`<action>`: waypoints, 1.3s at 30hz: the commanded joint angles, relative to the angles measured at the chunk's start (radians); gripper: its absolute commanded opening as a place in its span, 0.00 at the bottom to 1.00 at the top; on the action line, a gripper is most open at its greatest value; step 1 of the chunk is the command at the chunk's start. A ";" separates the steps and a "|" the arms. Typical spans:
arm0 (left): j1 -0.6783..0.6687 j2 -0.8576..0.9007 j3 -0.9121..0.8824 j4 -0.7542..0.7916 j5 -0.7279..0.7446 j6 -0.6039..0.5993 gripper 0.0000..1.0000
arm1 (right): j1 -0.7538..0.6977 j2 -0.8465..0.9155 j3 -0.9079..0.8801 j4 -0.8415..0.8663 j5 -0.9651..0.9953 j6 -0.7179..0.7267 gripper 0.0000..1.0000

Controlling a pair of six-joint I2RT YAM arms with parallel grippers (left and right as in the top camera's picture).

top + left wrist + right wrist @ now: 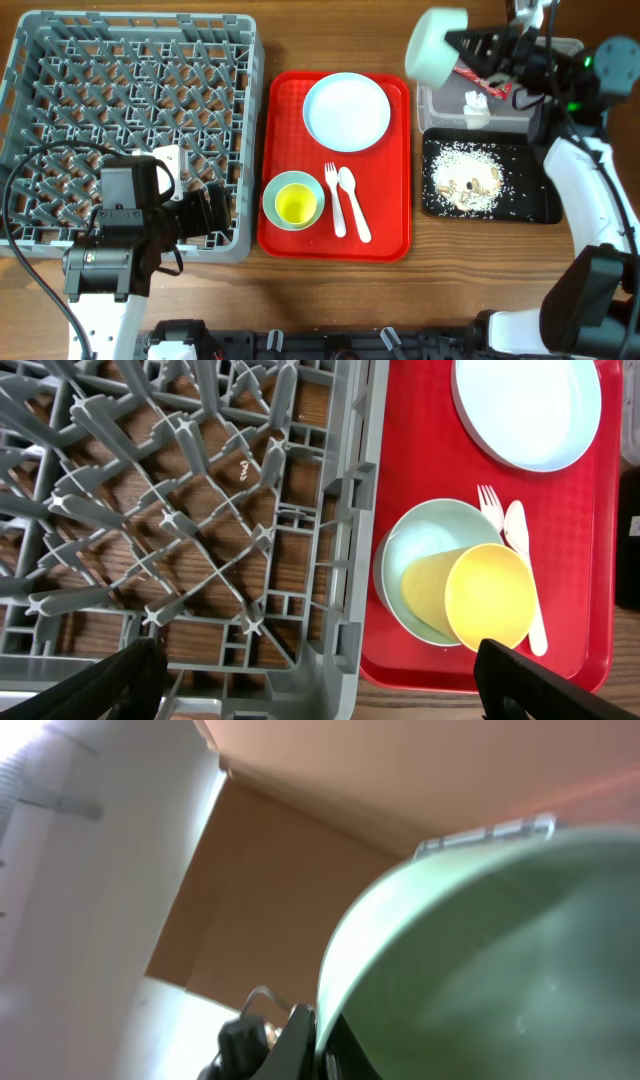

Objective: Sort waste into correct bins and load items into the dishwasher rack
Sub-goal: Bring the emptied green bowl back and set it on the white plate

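Right tool clamps mint bowl tilted over clear tub corner; left tool wide over rack.

The pale-blue plate is lying flat right of the grey rack. The yellow cup is sitting tilted in a mint bowl, with the fork and spoon lying alongside. The second bowl is hanging tilted over the clear tub, which is holding the red wrapper and white scrap. Rice scraps are lying in the black tray.
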 commanded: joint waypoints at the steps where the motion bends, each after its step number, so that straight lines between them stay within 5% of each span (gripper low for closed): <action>1: 0.002 0.000 0.016 0.002 0.002 0.012 1.00 | 0.003 -0.006 0.119 -0.167 0.118 -0.299 0.05; 10: 0.002 0.000 0.016 0.003 0.002 0.013 1.00 | 0.024 -0.007 0.268 -0.750 0.271 -0.767 0.05; 18: 0.002 0.000 0.016 0.008 0.002 0.013 1.00 | 0.179 -0.007 0.349 -1.265 0.718 -1.174 0.05; 27: 0.002 0.000 0.016 0.010 0.002 0.013 1.00 | 0.443 0.041 0.337 -1.355 1.131 -1.395 0.05; 39: 0.002 0.000 0.016 0.006 0.002 0.013 1.00 | 0.644 0.343 0.333 -1.329 1.137 -1.490 0.05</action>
